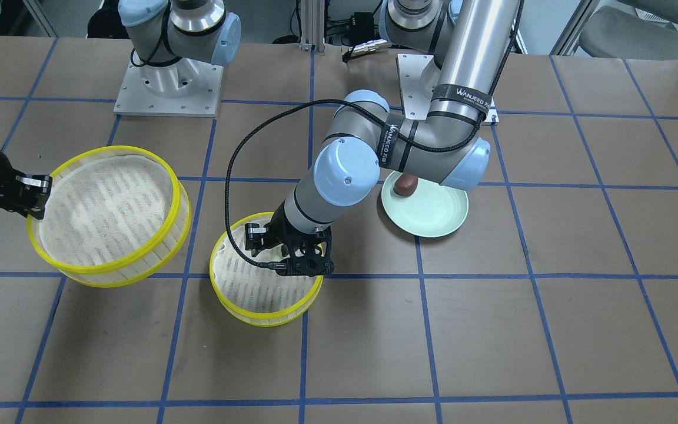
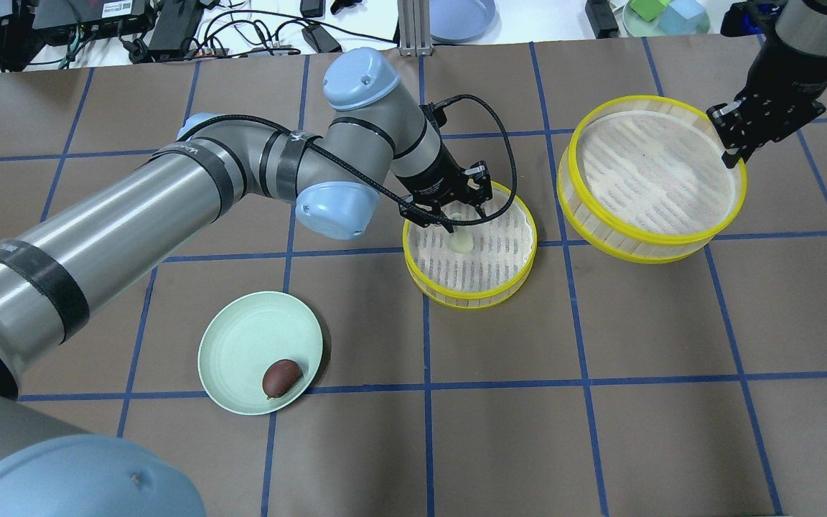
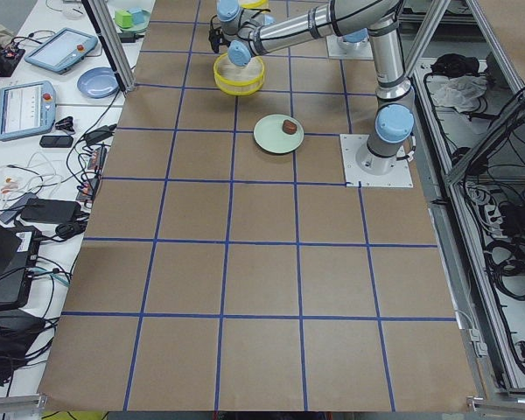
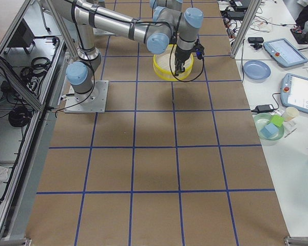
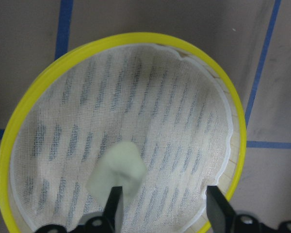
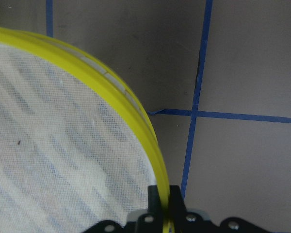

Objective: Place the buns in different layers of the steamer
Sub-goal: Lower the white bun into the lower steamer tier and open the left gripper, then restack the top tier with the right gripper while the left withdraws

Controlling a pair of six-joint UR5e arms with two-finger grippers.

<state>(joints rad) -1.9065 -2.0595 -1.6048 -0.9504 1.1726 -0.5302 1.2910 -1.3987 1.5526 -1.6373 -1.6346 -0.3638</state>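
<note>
Lying on the mesh of one steamer tier [image 2: 471,298], the cream-white bun [image 5: 117,170] sits by one finger of the left gripper [image 5: 164,199], jaws spread wide. To its right, the second steamer tier [image 2: 643,233] hangs tilted, rim pinched by the right gripper [image 6: 164,194]. The reddish-brown bun [image 2: 281,378] rests on the pale green plate [image 2: 241,337], near left.

One bun [image 2: 460,244] is seated in the centre tier [image 2: 456,296]. The second tier [image 2: 643,244] is set apart from it, to the robot's right. The plate [image 2: 241,337] is located to the robot's left, nearer the base. The other bun [image 2: 281,378] is carried on it.
</note>
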